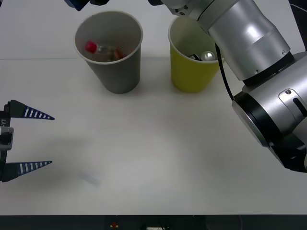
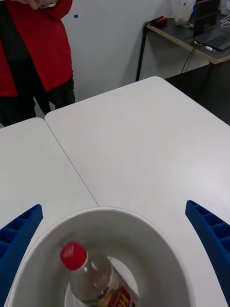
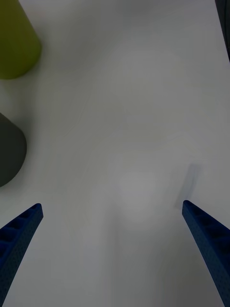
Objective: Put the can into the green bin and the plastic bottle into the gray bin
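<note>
gray bin [image 1: 117, 72]: one plastic bottle [image 1: 103, 50]; green bin [image 1: 189, 72]: one can [image 1: 207, 56]; both grippers' fingers spread.

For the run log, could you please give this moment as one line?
plastic bottle: in gray bin | can: in green bin | right gripper: open above gray bin | left gripper: open, idle

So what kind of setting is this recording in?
Probably a lab or office workroom: plain white tables pushed together, a side desk with electronics and cables by a bare wall. On the table stand the gray bin and green bin.
</note>
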`<action>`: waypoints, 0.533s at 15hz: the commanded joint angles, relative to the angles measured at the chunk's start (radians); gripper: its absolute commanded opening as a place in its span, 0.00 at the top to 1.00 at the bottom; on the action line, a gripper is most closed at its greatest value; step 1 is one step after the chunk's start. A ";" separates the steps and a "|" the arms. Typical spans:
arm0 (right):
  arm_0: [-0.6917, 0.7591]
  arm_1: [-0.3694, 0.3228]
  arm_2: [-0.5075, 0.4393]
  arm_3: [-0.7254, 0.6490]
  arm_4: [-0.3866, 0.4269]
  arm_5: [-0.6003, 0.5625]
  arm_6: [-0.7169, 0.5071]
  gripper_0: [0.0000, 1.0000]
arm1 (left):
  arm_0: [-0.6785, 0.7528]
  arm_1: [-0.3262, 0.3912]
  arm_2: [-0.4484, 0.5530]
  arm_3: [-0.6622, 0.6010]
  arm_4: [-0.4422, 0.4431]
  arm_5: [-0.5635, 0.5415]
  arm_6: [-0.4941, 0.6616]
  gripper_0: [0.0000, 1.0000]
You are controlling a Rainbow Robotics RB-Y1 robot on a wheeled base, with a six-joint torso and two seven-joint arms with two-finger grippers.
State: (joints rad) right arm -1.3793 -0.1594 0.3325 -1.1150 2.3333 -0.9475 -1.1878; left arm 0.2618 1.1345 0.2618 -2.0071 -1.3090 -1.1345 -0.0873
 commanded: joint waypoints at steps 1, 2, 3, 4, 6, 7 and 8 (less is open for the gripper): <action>0.000 0.000 -0.001 0.000 0.003 -0.002 0.002 0.00 | 0.000 0.000 0.000 0.000 0.000 0.000 0.000 0.00; 0.000 -0.002 -0.001 0.000 0.005 -0.002 0.004 0.00 | 0.000 0.000 0.000 0.000 0.000 0.000 0.000 0.00; 0.000 -0.006 -0.003 0.000 -0.002 -0.005 0.010 0.00 | 0.000 0.000 0.000 0.000 0.000 0.000 0.000 0.00; 0.000 -0.009 -0.010 -0.006 -0.002 -0.020 0.019 0.00 | 0.000 0.000 0.000 0.000 0.000 0.000 0.000 0.00; 0.003 -0.018 -0.044 -0.049 0.003 -0.083 0.020 0.00 | 0.000 0.000 0.000 0.000 0.000 0.000 0.000 0.00; 0.020 -0.031 -0.056 -0.100 0.001 -0.119 0.017 0.00 | 0.000 0.000 0.000 0.000 0.000 0.000 0.000 0.00; 0.060 -0.043 -0.066 -0.163 -0.002 -0.128 0.013 0.00 | 0.000 0.000 0.000 0.000 0.000 0.000 0.000 0.00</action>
State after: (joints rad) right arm -1.3464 -0.1932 0.2743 -1.2332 2.3338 -1.0648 -1.1715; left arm 0.2618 1.1345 0.2618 -2.0071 -1.3090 -1.1345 -0.0873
